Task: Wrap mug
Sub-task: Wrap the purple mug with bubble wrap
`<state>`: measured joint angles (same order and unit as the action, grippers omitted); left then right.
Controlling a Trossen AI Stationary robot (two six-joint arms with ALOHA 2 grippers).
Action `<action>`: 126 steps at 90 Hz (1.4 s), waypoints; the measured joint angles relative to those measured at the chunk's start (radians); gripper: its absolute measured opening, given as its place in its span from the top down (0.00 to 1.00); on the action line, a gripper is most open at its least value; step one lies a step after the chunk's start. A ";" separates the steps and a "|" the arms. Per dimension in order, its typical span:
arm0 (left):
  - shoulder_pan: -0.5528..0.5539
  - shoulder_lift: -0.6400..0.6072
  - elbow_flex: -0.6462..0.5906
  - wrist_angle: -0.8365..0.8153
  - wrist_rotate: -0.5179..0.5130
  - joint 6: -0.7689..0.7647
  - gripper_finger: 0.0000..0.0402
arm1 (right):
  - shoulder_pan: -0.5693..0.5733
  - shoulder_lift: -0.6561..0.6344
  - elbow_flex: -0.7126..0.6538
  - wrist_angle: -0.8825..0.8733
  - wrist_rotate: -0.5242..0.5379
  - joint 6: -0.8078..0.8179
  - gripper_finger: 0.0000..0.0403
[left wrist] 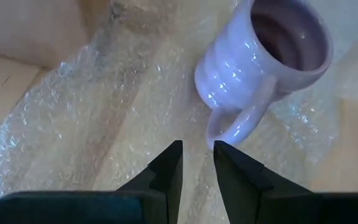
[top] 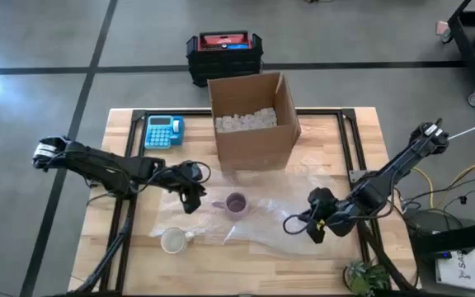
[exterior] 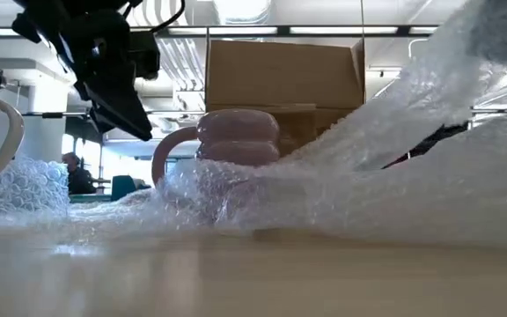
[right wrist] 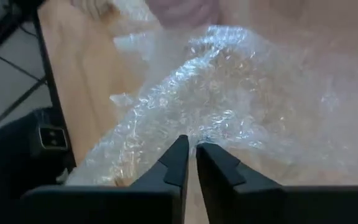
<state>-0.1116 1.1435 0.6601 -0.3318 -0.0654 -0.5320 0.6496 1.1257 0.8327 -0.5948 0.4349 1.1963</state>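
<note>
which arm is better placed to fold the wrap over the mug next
Right, probably: the right gripper is shut on the bubble wrap edge, lifted toward the purple mug. The left gripper holds nothing, beside the handle.

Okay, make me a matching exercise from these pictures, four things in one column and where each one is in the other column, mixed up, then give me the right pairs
Things:
1. purple mug
2. white mug
3. blue calculator
4. cardboard box

Places:
A. at the table's far edge, left of the box
B. upright on the bubble wrap, mid-table
C. near the table's front edge, left of the purple mug
D. at the table's far middle, open, with white packing fill inside

Pairs: 1-B, 2-C, 3-A, 4-D

The left gripper sits just left of the purple mug; the right gripper pinches the bubble wrap's right side.
</note>
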 joint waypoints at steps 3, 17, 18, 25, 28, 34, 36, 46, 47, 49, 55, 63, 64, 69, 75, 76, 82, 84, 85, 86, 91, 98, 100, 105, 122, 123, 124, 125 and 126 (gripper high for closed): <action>0.000 0.000 0.000 -0.001 0.000 0.000 0.81 | -0.014 0.002 0.000 0.002 0.003 -0.004 0.89; 0.000 0.000 0.000 0.001 0.001 0.000 0.80 | -0.096 0.038 -0.001 0.011 0.004 -0.141 0.79; 0.000 0.000 0.000 0.001 0.001 0.000 0.80 | -0.102 0.042 -0.001 0.015 0.003 -0.154 0.79; 0.000 0.000 0.000 0.001 0.001 0.000 0.80 | -0.139 0.073 -0.002 0.073 -0.010 -0.261 0.79; 0.000 0.000 0.000 0.001 0.002 0.000 0.79 | -0.154 0.085 -0.002 0.109 -0.016 -0.311 0.81; 0.000 0.000 0.000 0.003 0.002 0.000 0.79 | -0.186 0.106 -0.002 0.193 -0.018 -0.420 0.87; 0.000 0.000 0.000 0.003 0.002 0.000 0.79 | -0.196 0.112 -0.002 0.224 -0.020 -0.459 0.89; 0.000 0.000 0.000 0.003 0.002 0.000 0.80 | -0.246 0.149 -0.002 0.378 -0.024 -0.630 0.99; 0.000 0.000 0.000 0.003 0.002 0.000 0.80 | -0.251 0.152 -0.002 0.392 -0.027 -0.644 0.99; 0.000 0.000 0.000 0.003 0.002 0.000 0.80 | -0.261 0.158 -0.002 0.423 -0.034 -0.673 0.98; 0.000 0.000 0.005 0.000 0.002 0.000 0.81 | -0.292 0.182 -0.002 0.528 -0.067 -0.747 0.98; 0.000 0.000 0.024 0.012 0.001 0.002 0.82 | -0.332 0.232 -0.002 0.673 -0.112 -0.833 0.99; 0.000 0.000 0.026 0.015 0.000 0.004 0.82 | -0.337 0.239 -0.002 0.693 -0.118 -0.847 0.99; 0.000 0.000 0.033 0.045 -0.001 0.019 0.83 | -0.360 0.282 -0.002 0.790 -0.157 -0.892 1.00; 0.000 0.000 0.033 0.107 0.007 0.027 0.83 | -0.389 0.337 -0.002 0.899 -0.222 -0.924 0.99; 0.000 0.001 0.033 0.119 0.009 0.029 0.84 | -0.393 0.348 -0.002 0.916 -0.233 -0.926 0.99; 0.000 0.013 0.033 0.189 0.029 0.046 0.84 | -0.420 0.419 -0.002 1.014 -0.274 -0.928 1.00; -0.001 0.019 0.033 0.212 0.030 0.050 0.85 | -0.428 0.444 -0.001 1.037 -0.280 -0.928 1.00; -0.002 0.022 0.033 0.221 0.030 0.051 0.85 | -0.432 0.456 0.000 1.045 -0.282 -0.928 1.00; -0.002 0.025 0.033 0.230 0.030 0.052 0.85 | -0.437 0.469 0.004 1.047 -0.283 -0.928 1.00; -0.002 0.043 0.033 0.290 0.031 0.053 0.85 | -0.452 0.532 0.034 1.038 -0.283 -0.928 1.00; -0.004 0.074 0.033 0.372 0.034 0.064 0.85 | -0.469 0.614 0.103 0.965 -0.281 -0.932 1.00; -0.004 0.084 0.033 0.388 0.038 0.071 0.85 | -0.471 0.634 0.129 0.936 -0.282 -0.935 1.00; -0.006 0.116 0.033 0.422 0.061 0.083 0.85 | -0.474 0.681 0.195 0.856 -0.279 -0.953 1.00; -0.006 0.229 0.033 0.453 0.087 0.094 0.85 | -0.473 0.785 0.435 0.504 -0.275 -1.031 1.00; -0.006 0.236 0.033 0.453 0.087 0.094 0.85 | -0.473 0.789 0.446 0.485 -0.276 -1.032 1.00; -0.006 0.243 0.033 0.454 0.086 0.094 0.85 | -0.473 0.793 0.457 0.469 -0.276 -1.033 1.00; -0.006 0.249 0.033 0.455 0.085 0.094 0.85 | -0.473 0.796 0.467 0.453 -0.277 -1.033 1.00; -0.005 0.255 0.033 0.458 0.083 0.094 0.85 | -0.473 0.799 0.478 0.436 -0.277 -1.033 1.00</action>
<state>-0.1170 1.3984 0.6933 0.1260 0.0176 -0.4381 0.1764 1.9252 1.3107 -0.1589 0.1575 0.1632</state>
